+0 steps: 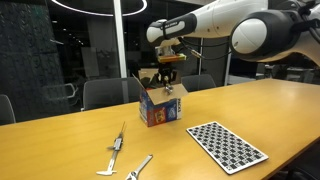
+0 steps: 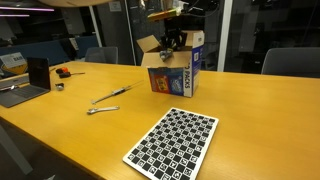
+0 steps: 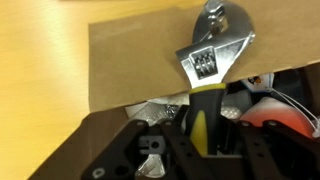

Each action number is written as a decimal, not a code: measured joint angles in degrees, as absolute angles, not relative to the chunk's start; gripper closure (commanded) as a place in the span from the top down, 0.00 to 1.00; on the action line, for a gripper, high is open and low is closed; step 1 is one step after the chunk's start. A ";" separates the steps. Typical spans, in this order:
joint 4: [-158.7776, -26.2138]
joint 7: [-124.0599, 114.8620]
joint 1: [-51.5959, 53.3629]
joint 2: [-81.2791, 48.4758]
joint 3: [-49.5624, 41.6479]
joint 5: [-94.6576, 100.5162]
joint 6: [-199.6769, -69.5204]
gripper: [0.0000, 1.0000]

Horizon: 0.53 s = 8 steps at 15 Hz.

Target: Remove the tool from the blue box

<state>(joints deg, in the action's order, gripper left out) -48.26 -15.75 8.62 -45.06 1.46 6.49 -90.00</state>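
Note:
The blue box (image 1: 159,108) stands open on the wooden table, brown flaps up; it shows in both exterior views (image 2: 176,76). My gripper (image 1: 169,80) hangs just over its opening, also seen in an exterior view (image 2: 172,40). In the wrist view the gripper (image 3: 205,150) is shut on the black-and-yellow handle of the tool (image 3: 210,60), a small adjustable wrench with a silvery head. The head lies over a brown flap (image 3: 130,60). Crumpled wrapping and red print show inside the box below it.
A long thin silvery tool (image 1: 117,146) and a wrench (image 1: 138,168) lie on the table in front of the box. A checkered board (image 1: 227,146) lies flat beside them. A laptop (image 2: 14,93) sits at a table edge. Chairs stand behind the table.

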 measured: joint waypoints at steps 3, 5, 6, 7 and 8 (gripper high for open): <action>-45.97 -15.75 9.25 -43.90 1.46 7.10 -86.02 0.19; -44.63 -15.78 9.87 -42.82 1.44 8.28 -83.51 0.19; -44.20 -15.80 10.18 -42.17 1.43 8.84 -82.55 0.19; -43.91 -15.86 10.45 -41.49 1.43 9.22 -81.73 0.18; -43.84 -15.96 10.68 -40.72 1.43 9.67 -80.96 0.18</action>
<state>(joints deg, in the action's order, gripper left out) -43.84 -15.96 10.68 -40.72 1.43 9.67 -80.96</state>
